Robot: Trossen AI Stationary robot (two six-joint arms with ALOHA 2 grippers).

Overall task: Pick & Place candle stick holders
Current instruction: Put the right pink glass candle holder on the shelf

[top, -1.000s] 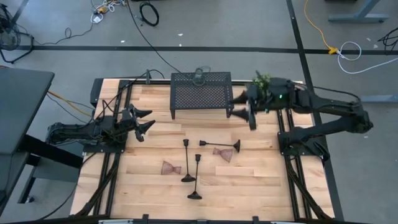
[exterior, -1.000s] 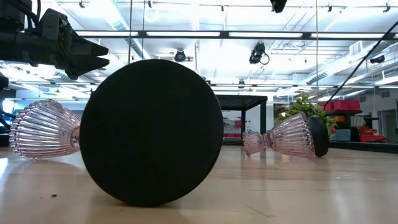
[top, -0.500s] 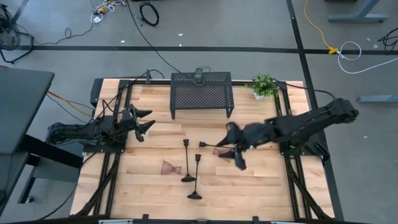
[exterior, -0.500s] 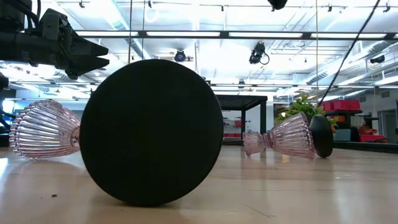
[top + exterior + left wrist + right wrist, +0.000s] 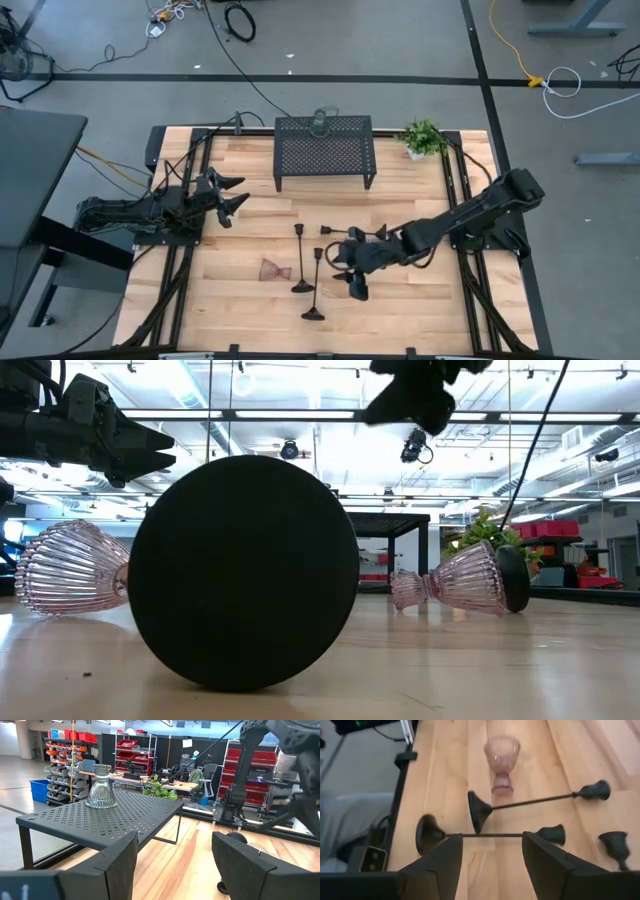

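Right gripper (image 5: pixel 350 268) open above the fallen candle holders at the table's middle.

Its fingers stand apart, holding nothing, over the three black candle stick holders (image 5: pixel 530 805) lying on their sides on the wooden table (image 5: pixel 420 300); in the high view one stem (image 5: pixel 299 258) and a second stem (image 5: pixel 315 287) lie just left of the gripper. A pinkish glass holder (image 5: pixel 275 270) lies on its side left of them, toward the table's left half; another pink glass holder (image 5: pixel 455 580) lies beside a black base. A clear glass holder (image 5: pixel 101 787) stands upright on the black mesh rack (image 5: pixel 324 150) at the far edge, beside a small green plant (image 5: pixel 424 137). The left gripper (image 5: pixel 232 195) waits, open and empty, near the left edge.
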